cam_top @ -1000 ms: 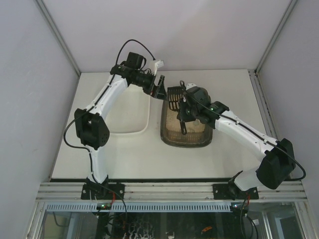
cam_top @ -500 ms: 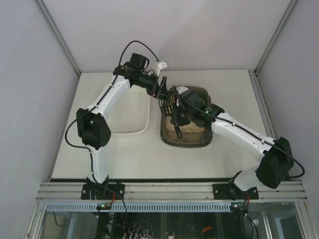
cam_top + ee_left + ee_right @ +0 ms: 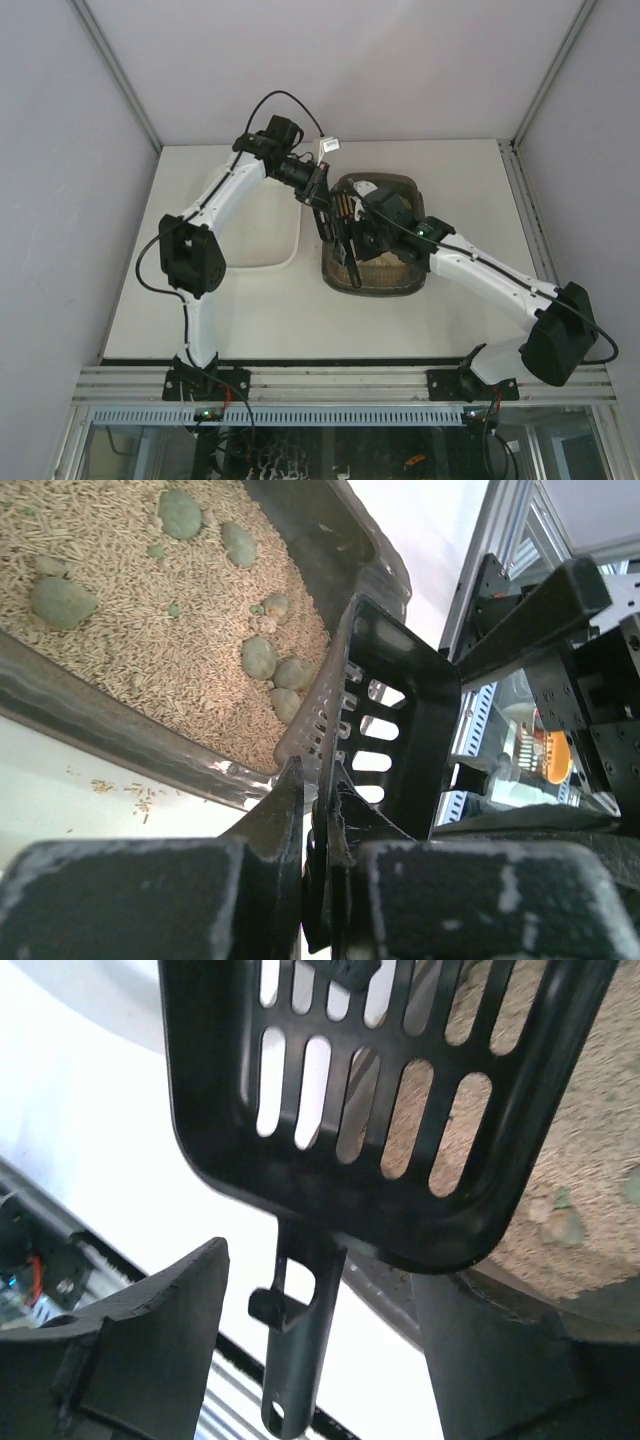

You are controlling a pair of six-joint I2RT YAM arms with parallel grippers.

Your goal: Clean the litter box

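Observation:
The litter box is a dark tray of beige litter with several grey-green clumps. A black slotted scoop hangs tilted over the box's left rim. My left gripper is shut on the scoop's side wall, and its fingers pinch the thin plastic edge. My right gripper is open. The scoop's handle hangs free between its fingers, touching neither. The scoop's slotted pan fills the top of the right wrist view.
A white tray lies left of the litter box, under the left arm. A few litter grains lie scattered on the table beside the box's rim. Frame rails run along the near table edge.
The left gripper has shut on the scoop's side wall. The right gripper has let go of the handle and opened. The scoop has shifted left and toward the near side, over the box's left rim.

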